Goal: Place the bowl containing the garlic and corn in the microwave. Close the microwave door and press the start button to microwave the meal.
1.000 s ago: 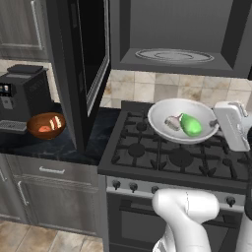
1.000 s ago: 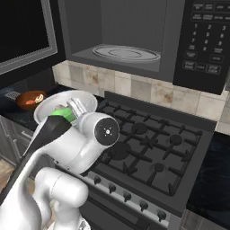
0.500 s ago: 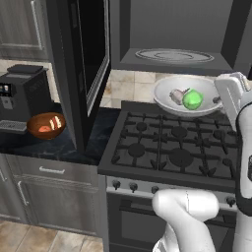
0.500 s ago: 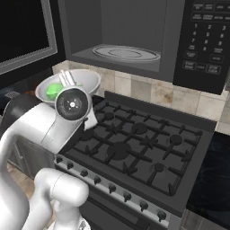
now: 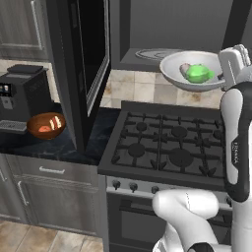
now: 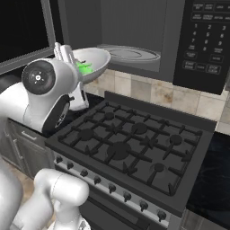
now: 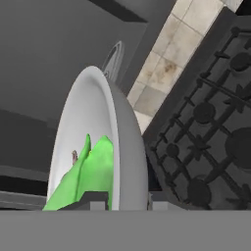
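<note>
The white-grey bowl (image 5: 173,69) hangs high over the back of the stove, level with the microwave's (image 5: 172,24) open cavity and just in front of it. In the bowl lie the green corn (image 5: 200,74) and the pale garlic (image 5: 185,68). My gripper (image 5: 228,70) is shut on the bowl's right rim. The hand view has the rim (image 7: 131,147) running between my fingertips (image 7: 94,198), with corn (image 7: 93,171) and garlic (image 7: 74,157) inside. The bowl (image 6: 99,60) stays outside the cavity, left of the glass turntable (image 6: 130,53). The microwave door (image 5: 91,59) stands swung open on the left.
Below is the gas stove (image 5: 172,142) with dark grates. An orange-brown bowl (image 5: 46,125) and a black coffee machine (image 5: 22,96) sit on the left counter. The microwave's button panel (image 6: 204,40) is right of the cavity. My arm's elbow (image 6: 45,90) bulks at the stove's left.
The arm has lifted the bowl from just above the burners up to the level of the microwave opening, carrying corn and garlic with it.
</note>
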Tool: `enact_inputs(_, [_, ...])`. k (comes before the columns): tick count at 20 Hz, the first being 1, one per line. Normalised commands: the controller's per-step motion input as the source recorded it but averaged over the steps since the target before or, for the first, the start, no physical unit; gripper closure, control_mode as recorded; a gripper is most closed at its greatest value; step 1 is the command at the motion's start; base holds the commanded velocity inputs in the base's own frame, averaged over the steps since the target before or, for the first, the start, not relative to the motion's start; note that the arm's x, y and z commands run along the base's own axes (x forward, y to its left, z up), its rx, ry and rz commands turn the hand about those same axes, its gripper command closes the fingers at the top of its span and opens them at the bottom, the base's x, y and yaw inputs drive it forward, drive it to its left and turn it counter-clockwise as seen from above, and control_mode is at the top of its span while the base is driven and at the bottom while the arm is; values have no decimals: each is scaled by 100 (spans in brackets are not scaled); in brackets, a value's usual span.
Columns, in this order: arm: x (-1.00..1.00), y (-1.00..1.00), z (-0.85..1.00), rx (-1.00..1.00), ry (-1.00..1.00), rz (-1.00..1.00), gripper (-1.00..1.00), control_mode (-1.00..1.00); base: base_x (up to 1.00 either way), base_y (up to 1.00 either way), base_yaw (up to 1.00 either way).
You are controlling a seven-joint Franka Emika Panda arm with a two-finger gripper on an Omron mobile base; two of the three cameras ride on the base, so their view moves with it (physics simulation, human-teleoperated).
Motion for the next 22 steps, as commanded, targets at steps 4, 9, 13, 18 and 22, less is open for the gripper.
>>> enact_inputs(4, [37,0,43,9,-9,-18,100,-100,0,0,0])
enact_inputs(9, [52,-10,10,1,1,-7,100,-100,0,0,0])
enact_inputs(13, [65,-27,11,11,12,0,100,-100,0,0,0])
enact_inputs(18, [57,-23,8,17,3,0,100,-100,0,0,0])
enact_inputs(22, [57,-13,0,8,0,0,100,-100,0,0,0])
